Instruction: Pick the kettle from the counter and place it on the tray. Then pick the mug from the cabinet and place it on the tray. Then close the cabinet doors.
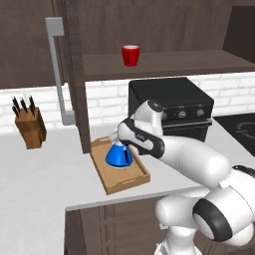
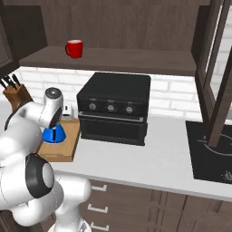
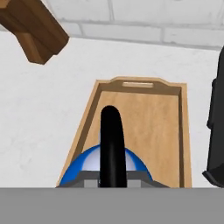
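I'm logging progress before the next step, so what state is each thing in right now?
kettle: upright just above the tray, handle between the gripper's fingers
tray: flat on the counter, empty
mug: upright on the cabinet shelf, untouched
cabinet doors: open
gripper: shut on the kettle handle
knife block: upright on the counter, knives in

The blue kettle (image 3: 87,168) with its black handle (image 3: 112,144) sits low over the near end of the wooden tray (image 3: 175,131), which lies on the white counter (image 3: 39,113), with a brown block (image 3: 33,30) far off and a black box (image 3: 217,127) beside the tray.
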You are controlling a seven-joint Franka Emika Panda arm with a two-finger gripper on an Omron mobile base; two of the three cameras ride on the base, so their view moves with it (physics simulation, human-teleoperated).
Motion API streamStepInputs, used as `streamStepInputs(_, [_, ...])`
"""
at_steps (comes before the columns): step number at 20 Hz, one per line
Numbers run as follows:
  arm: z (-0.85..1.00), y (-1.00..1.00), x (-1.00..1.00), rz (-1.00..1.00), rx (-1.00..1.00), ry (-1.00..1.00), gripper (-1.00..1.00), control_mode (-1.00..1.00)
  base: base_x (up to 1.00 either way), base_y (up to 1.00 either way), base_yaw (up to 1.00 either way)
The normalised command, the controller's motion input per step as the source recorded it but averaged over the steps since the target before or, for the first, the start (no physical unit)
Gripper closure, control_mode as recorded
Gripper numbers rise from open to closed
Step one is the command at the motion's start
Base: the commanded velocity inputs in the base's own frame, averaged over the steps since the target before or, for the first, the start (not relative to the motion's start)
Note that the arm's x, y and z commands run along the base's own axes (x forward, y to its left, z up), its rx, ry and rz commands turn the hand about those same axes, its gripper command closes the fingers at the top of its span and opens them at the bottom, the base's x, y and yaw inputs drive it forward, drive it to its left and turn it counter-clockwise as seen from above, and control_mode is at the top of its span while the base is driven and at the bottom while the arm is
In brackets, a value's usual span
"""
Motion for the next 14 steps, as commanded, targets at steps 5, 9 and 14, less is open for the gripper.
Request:
streamStepInputs(5, [0.0, 0.17, 0.33, -0.04, 0.0, -0.03, 1.0, -1.0, 0.0, 0.0, 0.0])
streamStepInputs(9, [-0.03, 0.12, 0.35, -0.05, 0.0, -0.03, 1.0, -1.0, 0.0, 0.0, 0.0])
streamStepInputs(14, [-0.17, 0.03, 0.34, -0.05, -0.04, -0.01, 1.0, -1.0, 0.0, 0.0, 0.0])
